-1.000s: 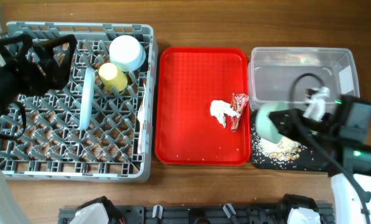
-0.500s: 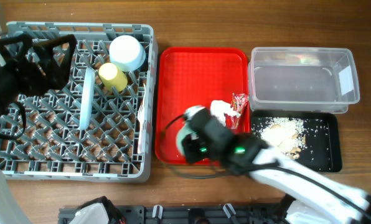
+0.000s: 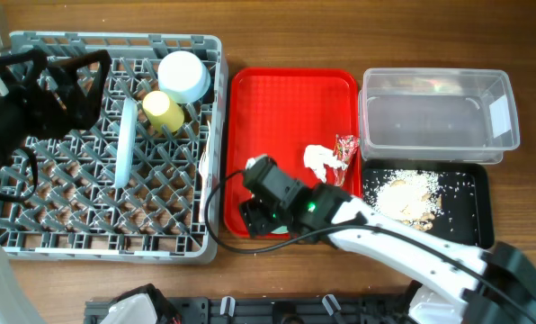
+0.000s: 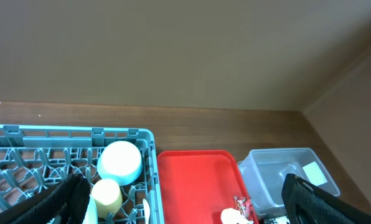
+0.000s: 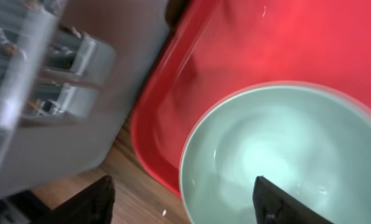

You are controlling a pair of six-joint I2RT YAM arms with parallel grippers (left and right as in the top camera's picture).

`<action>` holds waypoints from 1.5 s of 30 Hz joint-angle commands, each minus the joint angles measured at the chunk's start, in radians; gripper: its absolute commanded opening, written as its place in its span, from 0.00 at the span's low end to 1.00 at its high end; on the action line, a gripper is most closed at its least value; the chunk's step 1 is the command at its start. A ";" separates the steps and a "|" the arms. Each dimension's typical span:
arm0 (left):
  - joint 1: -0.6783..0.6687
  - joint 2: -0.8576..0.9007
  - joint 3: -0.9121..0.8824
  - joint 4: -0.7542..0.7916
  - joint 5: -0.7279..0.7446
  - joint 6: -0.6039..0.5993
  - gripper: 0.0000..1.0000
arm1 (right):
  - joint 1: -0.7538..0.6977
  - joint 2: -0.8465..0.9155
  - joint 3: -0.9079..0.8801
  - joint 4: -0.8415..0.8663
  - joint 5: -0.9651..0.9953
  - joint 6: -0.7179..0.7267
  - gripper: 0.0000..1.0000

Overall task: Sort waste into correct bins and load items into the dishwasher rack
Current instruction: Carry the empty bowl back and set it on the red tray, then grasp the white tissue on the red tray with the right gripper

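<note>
While poised over the near-left corner of the red tray [image 3: 286,99], right end effector [image 3: 266,205] opening, by all appearance, on the rim of the mint-green bowl [image 5: 279,155]: one finger outside the wall, one over the hollow, bowl tipped, off the tray floor and just beside the grey wall of the dishwasher rack [image 3: 70,189]. Left end effector [image 3: 57,85] spread wide, grasping nothing, hanging over the far-left part of the rack. Likely step in hand: releasing the bowl onto the red tray. Hazards, judged from here: a snag of the bowl's underside on the rack wall if lifted too low, enough to twist it out of a thin rim pinch and drop it onto the tabletop [image 3: 277,36]; a smooth, wet-looking rim, so prone to sliding under any jolt. Also worth watching: the black cable looped beside the rack wall, apt to catch on a peg. Forearm stretched just beside the white tissue [image 3: 318,162] and red wrapper [image 3: 345,155], so likely to sweep them off the tray if swung wide. On setting down, keep well apart from the rack wall; a tilted landing on the tray's edge could leave the bowl rocking.
</note>
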 commanded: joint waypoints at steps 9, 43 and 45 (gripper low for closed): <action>-0.002 -0.001 0.001 0.003 0.011 -0.009 1.00 | -0.316 -0.017 0.122 -0.146 0.154 -0.150 0.88; -0.002 -0.001 0.001 0.003 0.011 -0.009 1.00 | -0.439 0.338 0.104 -0.002 0.064 -0.197 0.22; -0.002 -0.001 0.001 0.003 0.011 -0.009 1.00 | -0.439 0.335 0.105 -0.001 0.061 -0.197 0.04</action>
